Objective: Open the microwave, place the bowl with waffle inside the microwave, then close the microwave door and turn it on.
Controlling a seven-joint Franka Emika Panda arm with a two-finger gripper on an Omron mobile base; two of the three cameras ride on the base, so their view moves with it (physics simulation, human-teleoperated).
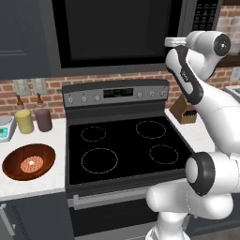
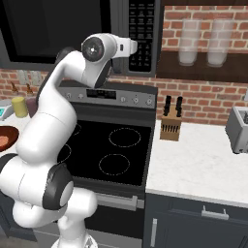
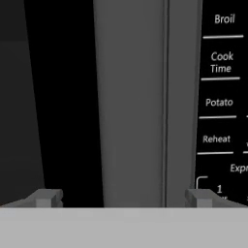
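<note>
The gripper (image 3: 123,197), jaws spread wide, faces the microwave door (image 1: 112,33) at its right edge; the upright handle (image 3: 131,101) lies dead ahead between the fingertips, door shut

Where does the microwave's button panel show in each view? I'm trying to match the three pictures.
Left base view: button panel at top right, above the arm.
Right base view: top centre, behind the wrist.
Hand view: right edge, beside the grey door handle.
Shared landmark: the microwave door's black window.
</note>
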